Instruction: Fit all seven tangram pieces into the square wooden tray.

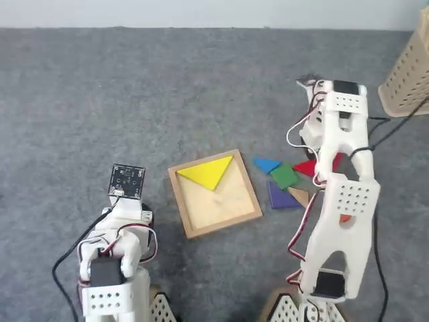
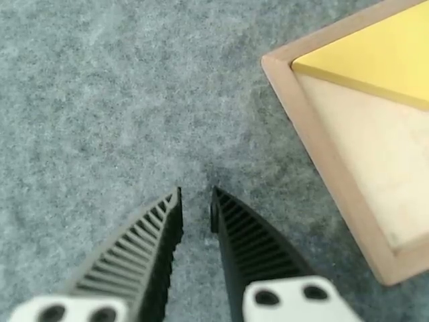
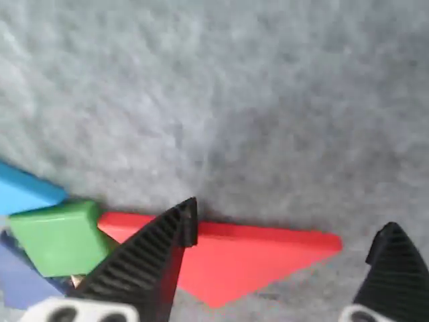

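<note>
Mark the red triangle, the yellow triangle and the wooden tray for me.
red triangle (image 3: 248, 258): right wrist view, middle of its top face.
yellow triangle (image 1: 207, 172): high view, centre of its face.
wooden tray (image 1: 226, 225): high view, the rim on the arms' side.

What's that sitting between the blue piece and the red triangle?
A green square lies there, between the blue piece and the red triangle. The right wrist view shows it most plainly.
</note>
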Robot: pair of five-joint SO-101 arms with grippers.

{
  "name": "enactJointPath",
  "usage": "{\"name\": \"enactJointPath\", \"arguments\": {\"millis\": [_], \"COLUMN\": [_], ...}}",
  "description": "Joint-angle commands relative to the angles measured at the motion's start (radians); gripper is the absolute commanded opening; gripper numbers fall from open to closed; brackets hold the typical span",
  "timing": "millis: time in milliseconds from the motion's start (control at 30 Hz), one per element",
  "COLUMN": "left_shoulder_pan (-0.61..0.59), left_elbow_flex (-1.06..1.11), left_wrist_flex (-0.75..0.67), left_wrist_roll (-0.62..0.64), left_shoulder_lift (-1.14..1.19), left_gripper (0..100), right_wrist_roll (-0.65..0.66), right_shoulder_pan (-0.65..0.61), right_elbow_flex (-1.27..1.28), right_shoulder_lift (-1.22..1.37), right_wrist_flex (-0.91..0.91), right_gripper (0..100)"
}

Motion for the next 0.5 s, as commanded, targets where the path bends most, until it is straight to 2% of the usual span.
{"name": "enactJointPath", "arguments": {"millis": [0, 200, 333, 467], "left_shoulder_pan": [0.002, 0.002, 0.002, 0.002], "left_elbow_flex": [-0.010, -0.010, -0.010, -0.010], "left_wrist_flex": [0.000, 0.000, 0.000, 0.000], "left_wrist_roll": [0.008, 0.008, 0.008, 0.008], "left_shoulder_lift": [-0.021, -0.021, -0.021, -0.021], "left_gripper": [7, 7, 7, 7], "right_wrist_roll": [-0.012, -0.005, 0.052, 0.141], "right_shoulder_pan": [0.031, 0.042, 0.077, 0.081], "right_elbow_flex": [-0.005, 0.005, 0.147, 0.446], "right_shoulder_lift": [-0.062, -0.162, -0.259, -0.437], "right_wrist_flex": [0.035, 0.202, 0.179, 0.028], "right_gripper": [37.9, 37.9, 37.9, 37.9]}}
